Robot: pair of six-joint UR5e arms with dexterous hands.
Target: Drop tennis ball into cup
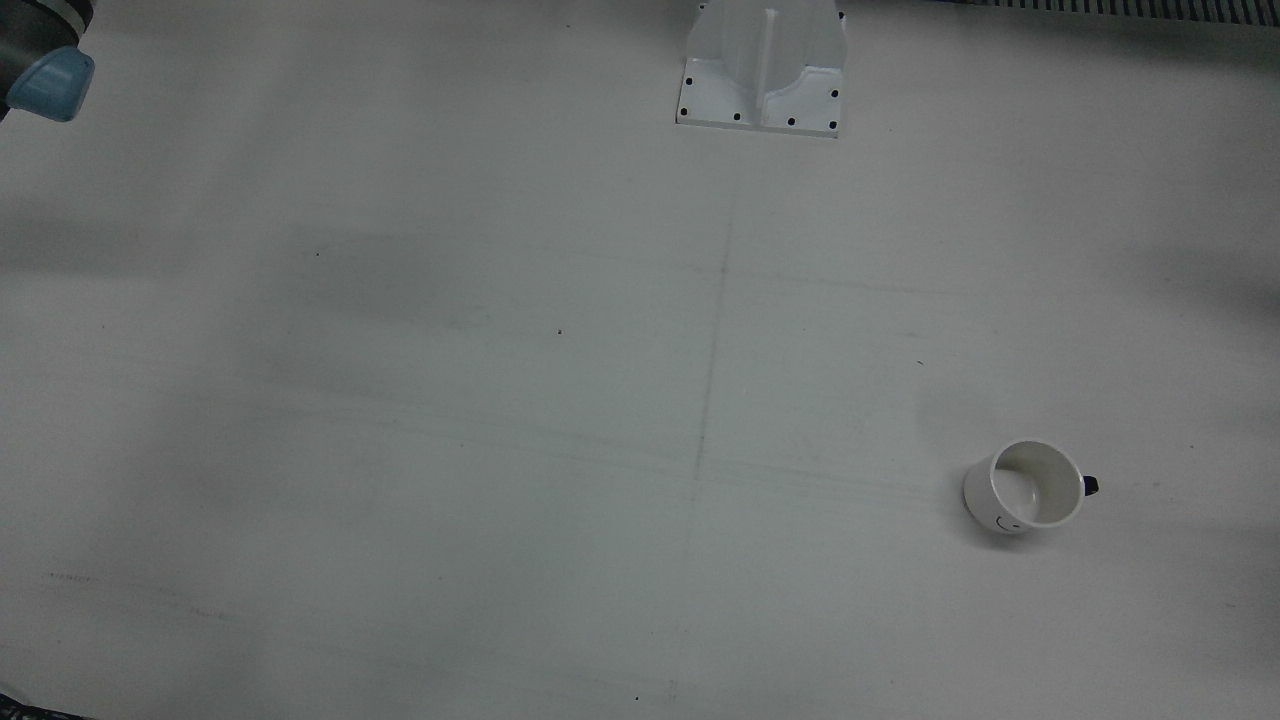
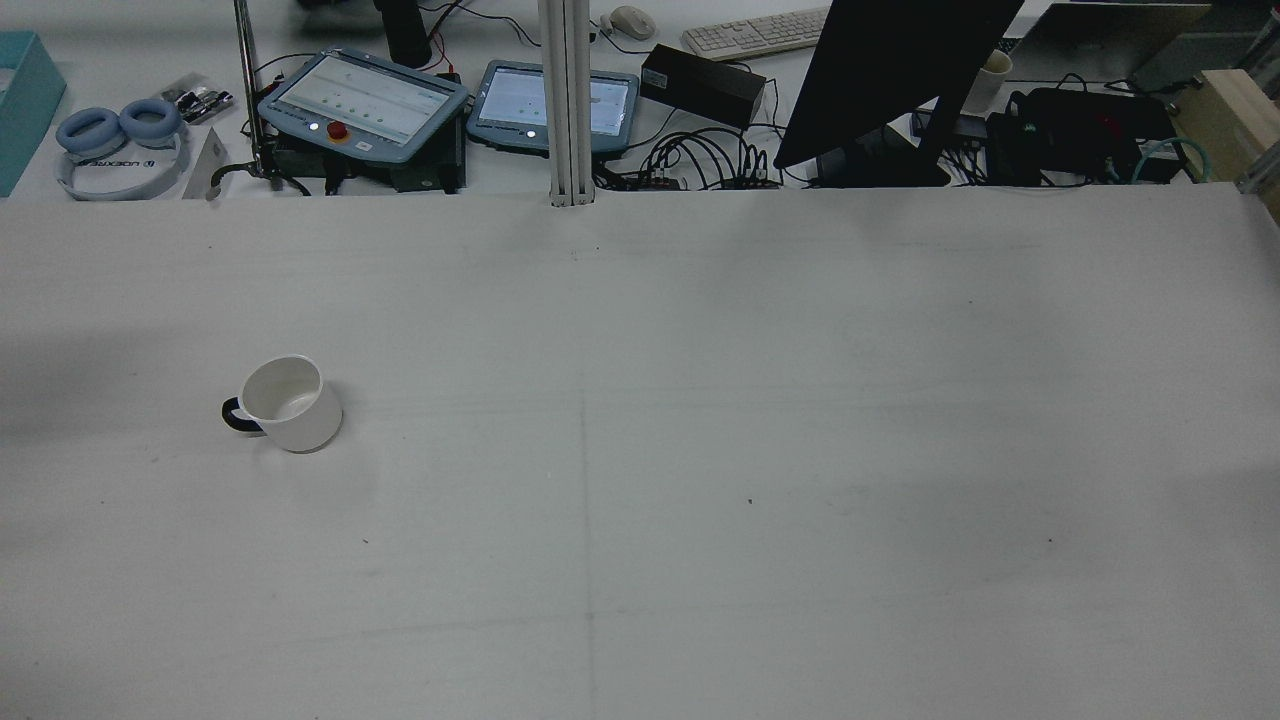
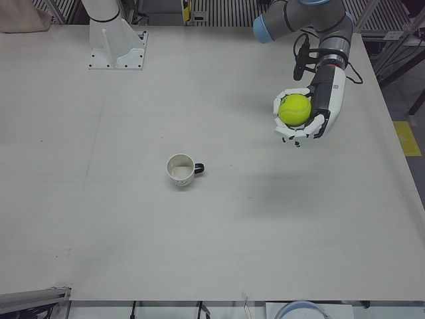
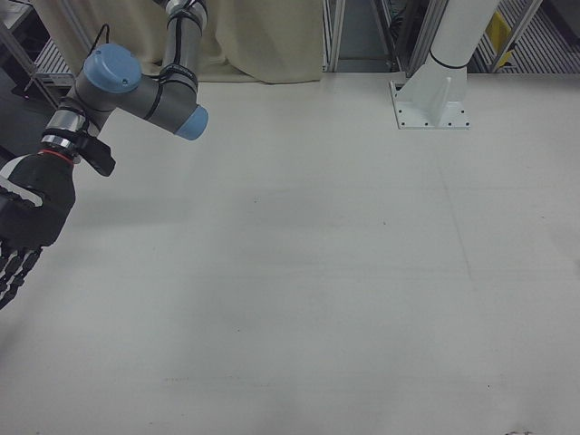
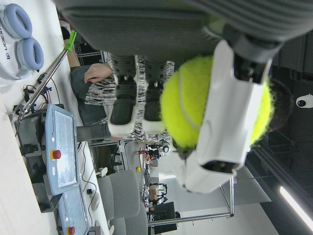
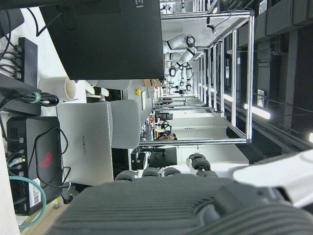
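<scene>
Cradled in our left hand (image 3: 307, 114), the fuzzy yellow-green tennis ball (image 3: 294, 109) sits with its fingers (image 3: 293, 135) curled around it. In the left-front view the hand hangs above the white counter (image 3: 199, 252), palm turned sideways, at the end of the grey arm with a pale blue joint cap (image 3: 263, 28). From the left hand view we see the same ball (image 5: 195, 107) pressed between white finger segments (image 5: 220, 117) and dark padded fingertips (image 5: 124, 115).

We find the white ceramic cup with a dark handle (image 3: 180, 169) standing upright on the counter, well apart from the ball and nearer the middle of that view, mouth open upward. In the rear view the cup (image 2: 290, 403) sits on the left half of the counter, handle pointing to that view's left. The front view shows it (image 1: 1025, 487) toward the lower right, with a small dark mark on its side.

Our right hand (image 4: 25, 231) shows at the left edge of the right-front view, dark, with its fingers pointing down and partly cut off by the frame; we cannot tell whether they are spread or closed. It hangs over the counter's edge with nothing visible in it. The right hand view shows grey padding near the lens and a black monitor (image 6: 112, 39) beyond.

A white arm pedestal (image 1: 765, 70) is bolted to the counter at its far side.
</scene>
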